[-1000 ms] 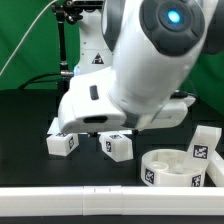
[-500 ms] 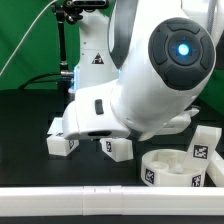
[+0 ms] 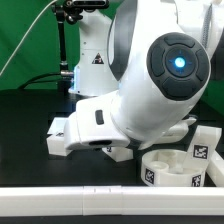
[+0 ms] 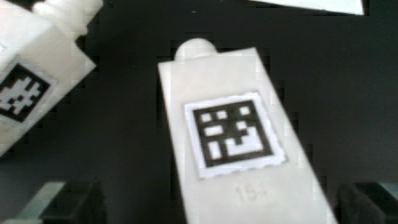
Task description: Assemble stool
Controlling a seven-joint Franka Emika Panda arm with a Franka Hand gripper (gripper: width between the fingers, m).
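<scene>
Beside the ring-shaped seat (image 3: 175, 176), the gripper (image 4: 214, 198) hangs wide open over a lying leg (image 4: 222, 125).
Its two fingers (image 4: 54, 200) stand on either side of this leg's end, and they hold nothing. The leg is a white block with a black-and-white tag on its upper face; a second leg (image 4: 32, 70) lies near it, at an angle. From the exterior view, the arm (image 3: 150, 90) hides the gripper, on the seat's side toward the exterior view's left. A third leg (image 3: 204, 146) stands slanted in the seat. The seat rests on the black table (image 3: 25, 110), and a long white bar (image 3: 80, 200) lies in front of the seat.
</scene>
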